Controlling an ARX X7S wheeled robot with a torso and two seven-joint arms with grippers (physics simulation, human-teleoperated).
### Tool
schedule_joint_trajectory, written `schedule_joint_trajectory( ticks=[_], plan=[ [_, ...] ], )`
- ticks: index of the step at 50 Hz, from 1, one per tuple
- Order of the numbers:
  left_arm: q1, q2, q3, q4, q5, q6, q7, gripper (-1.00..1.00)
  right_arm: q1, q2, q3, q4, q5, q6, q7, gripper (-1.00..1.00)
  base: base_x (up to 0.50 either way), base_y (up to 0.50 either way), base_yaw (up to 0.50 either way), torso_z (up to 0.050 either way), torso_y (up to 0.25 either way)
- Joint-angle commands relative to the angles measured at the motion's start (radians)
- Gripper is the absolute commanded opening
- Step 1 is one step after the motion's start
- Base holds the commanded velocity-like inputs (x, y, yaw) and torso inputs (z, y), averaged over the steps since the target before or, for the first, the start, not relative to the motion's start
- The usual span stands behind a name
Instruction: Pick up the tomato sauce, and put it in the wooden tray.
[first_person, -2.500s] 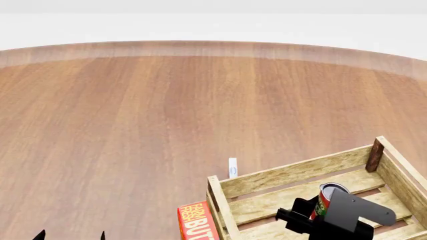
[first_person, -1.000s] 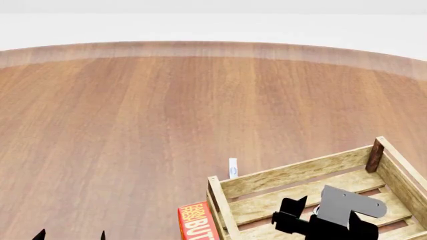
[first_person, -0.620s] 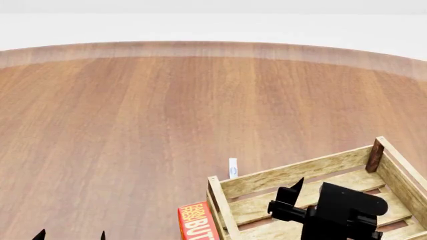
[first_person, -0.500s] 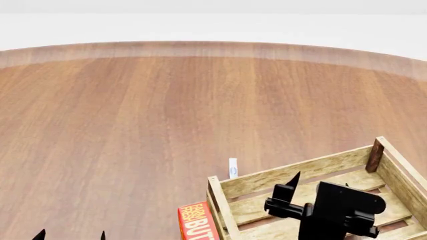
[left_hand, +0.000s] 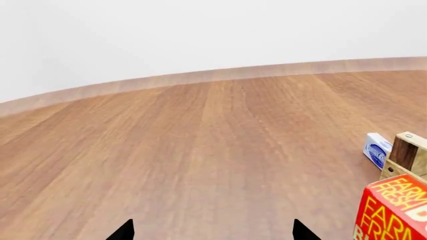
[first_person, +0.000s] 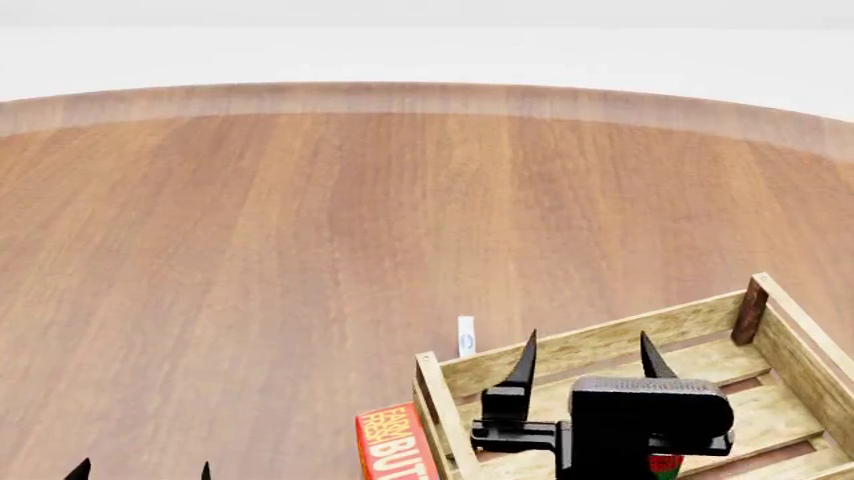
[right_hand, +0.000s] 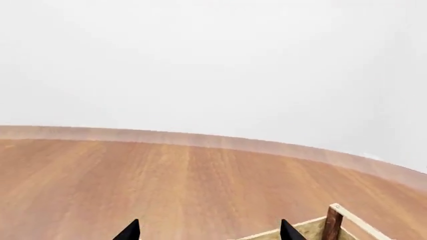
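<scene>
Your right pincer (first_person: 585, 360) has let go and lifted: a moment ago it sat low inside the wooden tray (first_person: 587, 345) with the can between its fingers, and now its two black tips stand spread apart with nothing between them, pointing up and away over the tray's far wall. The tomato sauce (first_person: 663, 464) lies down in the tray, only a sliver of its red and green label showing under the pincer body at the bottom edge of the head view. You cannot tell from here whether it stands upright or has tipped. As I read it, the placement is done and only the retreat remains.

Your right wrist view looks out over the tabletop (first_person: 267, 250) to the horizon, with just the tray's far corner post (right_hand: 331, 222) below, so the tips appear to be above the slats. Draw back up and toward yourself; the tray walls flank the pincer on both sides, and the can sits just beneath it.

The butter box (first_person: 394, 442) touches or nearly touches the tray's left wall, and a small white-and-blue packet (first_person: 465, 335) stands just beyond the far wall. Beyond those, the tabletop is bare wood out to its curved rim.

Your left pincer (left_hand: 210, 231) hangs low at the left, its tips spread and holding nothing.
</scene>
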Motion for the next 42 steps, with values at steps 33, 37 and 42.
schedule_joint_trajectory(
  ticks=[33, 37, 42],
  plan=[
    [0.008, -0.006, 0.000, 0.010, -0.021, 0.028, 0.012, 1.00, -0.395, 0.093, -0.231, -0.903, -0.102, 0.256, -0.007, 1.00, 0.00, 0.00, 0.00, 0.000, 0.000],
    [0.009, -0.007, 0.002, 0.014, -0.022, 0.025, 0.009, 1.00, -0.423, 0.104, -0.261, -0.956, -0.127, 0.253, -0.007, 1.00, 0.00, 0.00, 0.00, 0.000, 0.000],
    [0.008, -0.008, 0.003, 0.012, -0.024, 0.028, 0.009, 1.00, -0.439, 0.114, -0.277, -0.991, -0.141, 0.255, -0.004, 1.00, 0.00, 0.00, 0.00, 0.000, 0.000]
  ],
)
